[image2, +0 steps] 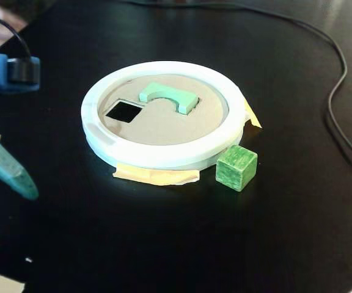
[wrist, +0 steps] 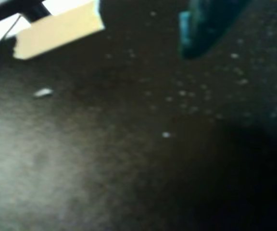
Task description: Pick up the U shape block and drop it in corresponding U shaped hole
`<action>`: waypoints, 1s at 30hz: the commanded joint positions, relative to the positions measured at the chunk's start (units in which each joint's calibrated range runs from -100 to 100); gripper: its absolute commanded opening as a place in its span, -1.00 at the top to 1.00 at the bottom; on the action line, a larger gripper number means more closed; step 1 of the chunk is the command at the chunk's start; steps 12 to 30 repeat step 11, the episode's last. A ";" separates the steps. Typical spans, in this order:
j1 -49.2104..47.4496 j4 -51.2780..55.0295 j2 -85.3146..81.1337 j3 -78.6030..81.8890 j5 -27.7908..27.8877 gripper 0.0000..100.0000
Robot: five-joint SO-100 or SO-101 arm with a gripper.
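Nearest the fixed camera, bare black surface (image2: 182, 244) runs to the edge, with scraps of tan tape at the lower corners. At the left edge of that view hangs the end effector (image2: 5, 165): a teal finger (image2: 8, 168) slanting downward below a blue body, with nothing between or against it. Only one finger shows clearly, so I cannot tell how wide the jaws stand. The wrist view adds little, just blurred dusty surface, a teal fingertip at the top and a strip of tan tape (wrist: 56, 31) at upper left.

Farther in, a dark green cube (image2: 237, 166) sits just beside the front right of the white ring (image2: 164, 155), apart from the arm. Tan tape (image2: 154, 177) peeks from under the ring at front and right.

Inside the ring, on the tan board (image2: 157, 125), a square hole (image2: 124, 111) is open at left. Behind it, the block (image2: 167, 96) lies in or over the U hole, its notch facing front; the hole itself is covered, and I cannot tell whether the block is fully seated or standing proud.

By its look the block is rigid, light and matt, probably painted wood, so unlikely to slip. If it needs reseating, the two flat short ends offer the best hold. A black cable (image2: 335, 91) curves along the far right.
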 commanded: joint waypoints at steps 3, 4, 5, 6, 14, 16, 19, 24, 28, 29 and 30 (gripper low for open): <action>-0.23 -1.27 -0.52 0.27 -0.24 -1.00; -0.23 -1.27 -0.52 0.36 -0.24 -1.00; -0.10 -0.27 -0.52 0.45 -0.24 -1.00; -0.10 -0.27 -0.52 0.45 -0.24 -1.00; -0.10 -0.27 -0.52 0.45 -0.24 -1.00; -0.10 -0.27 -0.52 0.45 -0.24 -1.00; -0.10 -0.27 -0.52 0.45 -0.24 -1.00; -0.10 -0.27 -0.52 0.45 -0.24 -1.00; -0.10 -0.27 -0.52 0.45 -0.24 -1.00; -0.10 -0.27 -0.52 0.45 -0.24 -1.00; -0.10 -0.27 -0.52 0.45 -0.24 -1.00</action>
